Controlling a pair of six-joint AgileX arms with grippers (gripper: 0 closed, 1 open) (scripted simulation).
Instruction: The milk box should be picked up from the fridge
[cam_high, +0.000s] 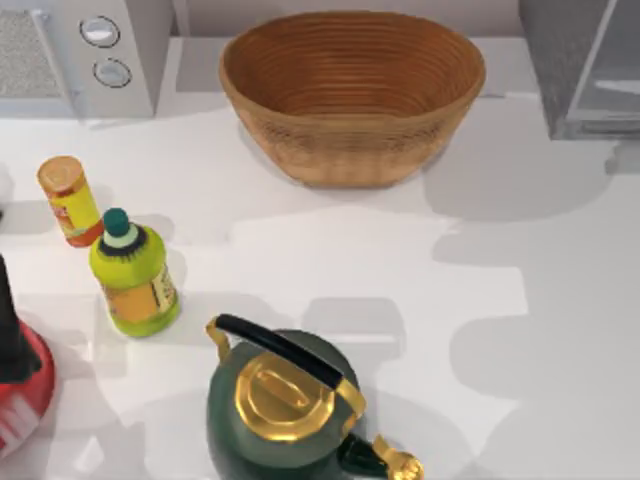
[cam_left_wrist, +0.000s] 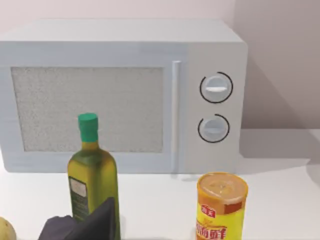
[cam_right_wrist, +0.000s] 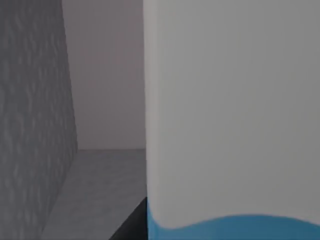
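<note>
Two large appliances sit at the back of the white table (cam_high: 330, 260): a dark-grey fridge (cam_high: 580, 60) in the far right corner, cut off by the edge of the top view, and a light-grey microwave (cam_high: 80, 50) in the far left corner. Between them stands a wide woven basket (cam_high: 352, 95). Nearer the front sits a dark-green kettle (cam_high: 285, 405) with gold trim, then a yellow-green bottle (cam_high: 135, 275) and a small orange-lidded canister (cam_high: 68, 200) on the left.

From the right wrist view, the milk box (cam_right_wrist: 232, 115) looms very close, white above a blue wavy band, standing beside the fridge's grey inner wall (cam_right_wrist: 30, 125). The right arm looks to be reaching inside for it. Whether that claw is open or has hold of the carton, I cannot tell. The next move likely calls for a firm hold and a straight pull outward.

The left arm idles facing the microwave.
</note>
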